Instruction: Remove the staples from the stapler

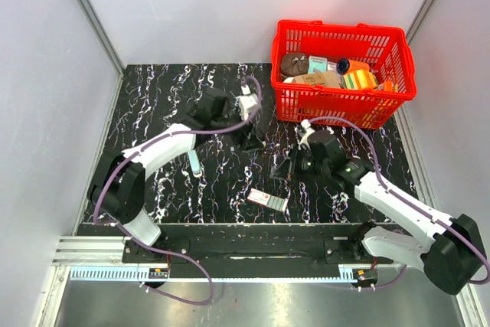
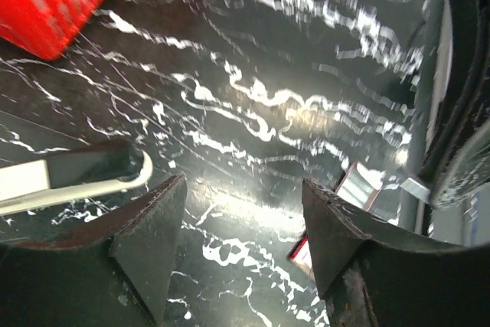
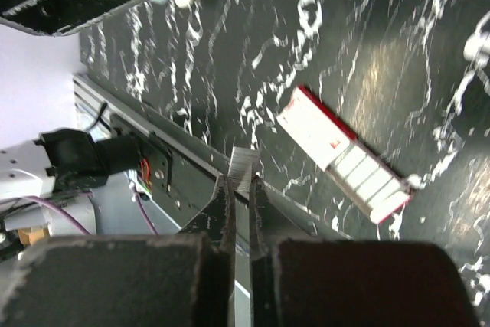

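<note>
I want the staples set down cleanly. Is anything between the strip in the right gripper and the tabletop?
Nothing visible. The right gripper is shut on the thin silvery strip of staples, which sticks out past its jaws above bare table. The pink-and-white box lies off to one side, apart from the strip.

You're in a robot lab cell: plain white walls [image 1: 191,5], black marbled table [image 1: 161,89], two arms [image 1: 157,149] bolted by the near rail [image 1: 253,272].

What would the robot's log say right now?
left gripper open, empty | right gripper shut on thin silvery strip | pink-and-white box on table
</note>
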You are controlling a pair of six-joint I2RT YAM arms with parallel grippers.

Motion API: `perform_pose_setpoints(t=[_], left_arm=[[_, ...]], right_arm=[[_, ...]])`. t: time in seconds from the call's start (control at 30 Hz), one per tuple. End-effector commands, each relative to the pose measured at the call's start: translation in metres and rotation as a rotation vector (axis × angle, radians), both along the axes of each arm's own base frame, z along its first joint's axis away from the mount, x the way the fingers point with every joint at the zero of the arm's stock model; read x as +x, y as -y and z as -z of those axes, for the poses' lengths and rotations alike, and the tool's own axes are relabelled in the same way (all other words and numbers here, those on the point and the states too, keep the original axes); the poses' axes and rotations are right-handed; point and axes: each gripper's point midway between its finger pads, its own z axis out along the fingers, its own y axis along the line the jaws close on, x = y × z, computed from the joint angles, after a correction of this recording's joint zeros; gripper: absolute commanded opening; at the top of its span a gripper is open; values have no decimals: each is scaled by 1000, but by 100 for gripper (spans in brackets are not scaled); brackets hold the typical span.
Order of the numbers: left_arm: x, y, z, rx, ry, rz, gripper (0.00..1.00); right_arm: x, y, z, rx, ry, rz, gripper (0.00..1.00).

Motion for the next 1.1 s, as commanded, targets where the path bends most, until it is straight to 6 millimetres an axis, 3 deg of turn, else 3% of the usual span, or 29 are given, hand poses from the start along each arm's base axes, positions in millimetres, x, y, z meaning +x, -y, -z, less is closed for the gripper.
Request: perform_pose_setpoints(t=[0.0, 0.1, 0.27, 0.53, 0.8, 1.07], left_arm=[[-7, -14, 50, 304, 204, 45, 66], [-10, -10, 74, 395, 236, 67, 65], [-19, -9, 99, 487, 261, 95, 63], [-42, -5, 121, 554, 264, 145, 62], [-48, 13, 132, 584, 279, 174, 62], [-44, 21, 140, 594, 283, 184, 62]], right_arm=[[-31, -1, 27, -63, -112, 3, 0], [-51, -9, 47, -88, -172, -41, 0], [-73, -10, 79, -137, -240, -87, 0], [-95, -16, 106, -193, -267, -173, 0], [-99, -4, 140, -305, -293, -156, 0], [-82, 10, 147, -432, -247, -94, 0]])
